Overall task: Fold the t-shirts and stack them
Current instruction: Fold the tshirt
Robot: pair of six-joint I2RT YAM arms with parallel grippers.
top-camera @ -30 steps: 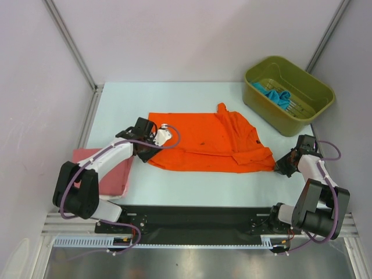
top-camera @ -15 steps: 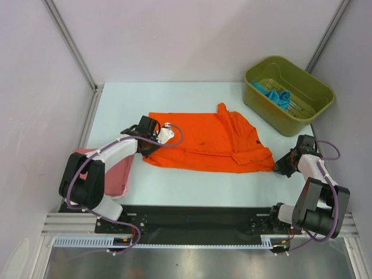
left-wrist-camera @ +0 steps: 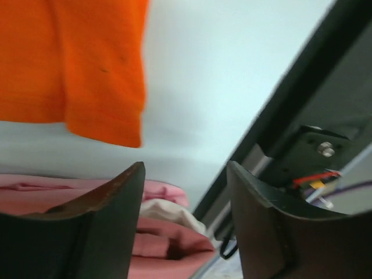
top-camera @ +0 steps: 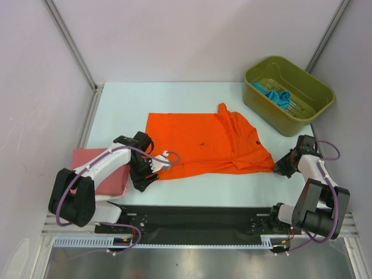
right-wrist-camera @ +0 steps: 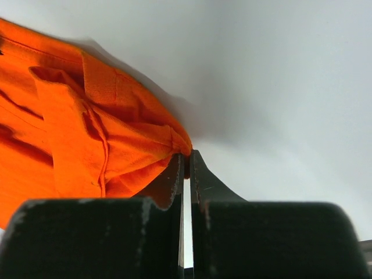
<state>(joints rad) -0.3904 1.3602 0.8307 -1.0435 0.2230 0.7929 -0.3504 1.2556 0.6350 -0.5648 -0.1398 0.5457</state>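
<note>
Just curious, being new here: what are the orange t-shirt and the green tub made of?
The orange t-shirt looks like soft matte knit cloth, likely cotton: it creases, folds over itself and shows stitched hems. The green tub looks like moulded plastic with a slight sheen: smooth rounded rim, rigid walls, one even olive colour.

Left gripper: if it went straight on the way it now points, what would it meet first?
Most likely the bare table, in the gap between the orange t-shirt hem and the pink t-shirt. The left gripper is open and empty. Depth is unclear.
</note>
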